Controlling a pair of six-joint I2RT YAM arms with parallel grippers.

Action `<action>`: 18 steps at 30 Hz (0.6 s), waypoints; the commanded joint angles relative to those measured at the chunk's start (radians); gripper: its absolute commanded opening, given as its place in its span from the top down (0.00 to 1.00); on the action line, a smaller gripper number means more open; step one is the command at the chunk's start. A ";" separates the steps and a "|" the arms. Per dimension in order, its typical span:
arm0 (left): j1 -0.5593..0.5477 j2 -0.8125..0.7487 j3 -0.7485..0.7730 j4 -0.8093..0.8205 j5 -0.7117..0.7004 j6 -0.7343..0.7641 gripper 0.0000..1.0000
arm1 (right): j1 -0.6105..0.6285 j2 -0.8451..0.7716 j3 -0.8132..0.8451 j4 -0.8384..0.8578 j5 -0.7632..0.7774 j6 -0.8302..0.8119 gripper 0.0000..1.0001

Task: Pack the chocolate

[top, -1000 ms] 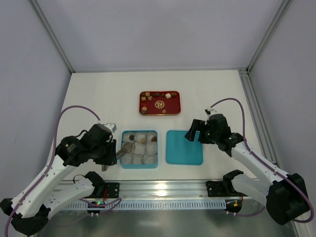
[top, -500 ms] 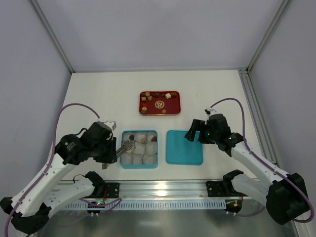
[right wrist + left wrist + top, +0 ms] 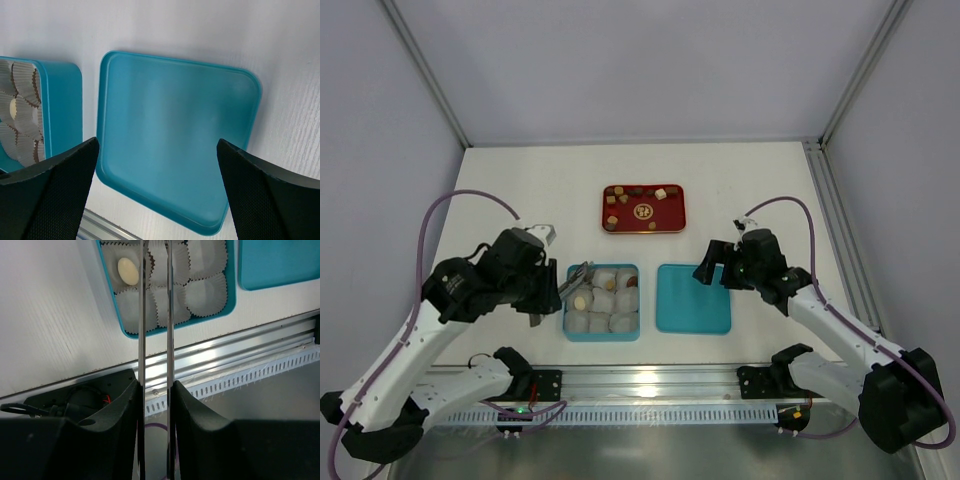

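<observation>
The chocolate (image 3: 635, 189) lies mostly on the red tray (image 3: 667, 218) above the middle of the overhead view, strung along its top and left edges. The pieces there are too small to count surely. Below the tray sits a teal box (image 3: 603, 337) filled with white paper cups (image 3: 610, 321). A cream piece (image 3: 583, 300) rests in a cup on the left side of the box, and a brown piece (image 3: 631, 284) in a cup at its upper right.

The left gripper (image 3: 552, 290) is closed on metal tweezers (image 3: 576, 277), which reach over the box's upper left corner. In the left wrist view the two blades (image 3: 142, 340) run straight up the frame with a narrow gap between them. Their tips are cut off at the top edge, so whether they hold anything cannot be told. The cream piece (image 3: 128, 271) lies just left of the left blade, in the upper left of that picture.

To the right of the box, near it but apart, the teal lid (image 3: 693, 298) lies flat on the white table (image 3: 520, 190). The right gripper (image 3: 157, 142) hangs above the lid with its jaws spread wide and nothing between them. Its wrist view shows most of the lid (image 3: 180, 140), with part of its right edge hidden behind the right black finger. The box (image 3: 60, 110) is cut off at the left edge of that view.
</observation>
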 commanded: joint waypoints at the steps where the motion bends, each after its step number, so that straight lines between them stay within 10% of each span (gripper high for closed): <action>1: -0.002 0.033 0.105 -0.289 -0.038 0.000 0.69 | 0.005 0.004 0.052 0.027 -0.006 0.000 0.00; 18: 0.000 0.444 0.399 0.033 -0.210 0.139 0.68 | 0.003 -0.064 0.072 -0.031 -0.008 -0.018 0.00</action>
